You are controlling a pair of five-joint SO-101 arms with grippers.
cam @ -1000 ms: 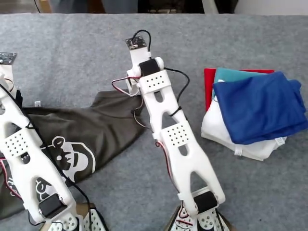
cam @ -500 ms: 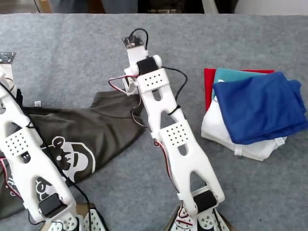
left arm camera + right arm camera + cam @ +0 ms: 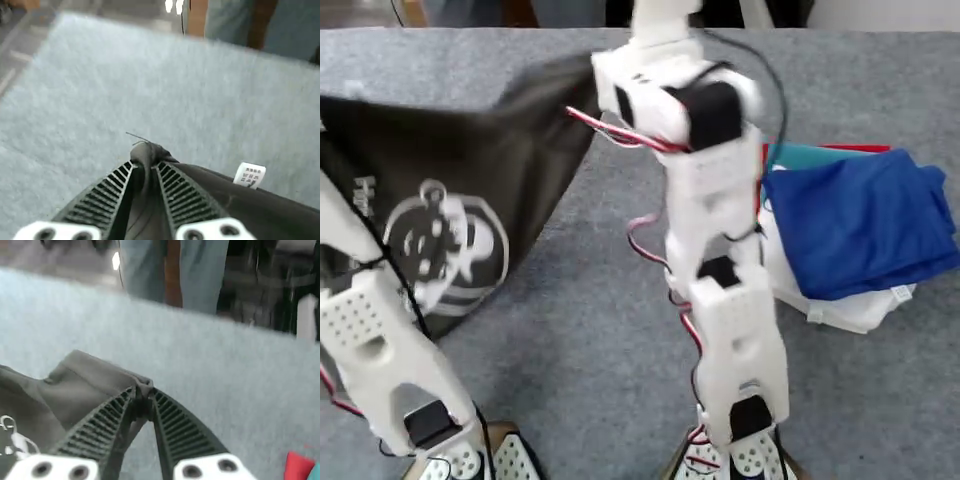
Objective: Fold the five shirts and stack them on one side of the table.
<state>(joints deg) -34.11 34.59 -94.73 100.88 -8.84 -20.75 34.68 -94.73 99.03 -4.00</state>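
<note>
Dark shirt point(image 3: 450, 200), held up over the bench point(image 3: 880, 400) toward 9 o'clock in the high view and spread between both arms. A pinch of its edge is clamped in the left end effector point(image 3: 145, 162), which is closed tight on the cloth. Another pinch is gripped likewise by the right end effector point(image 3: 142, 395). At 3 o'clock a stack point(image 3: 850, 230) of four folded shirts is seen, blue uppermost. One shirt is judged left to be folded and stacked.
</note>
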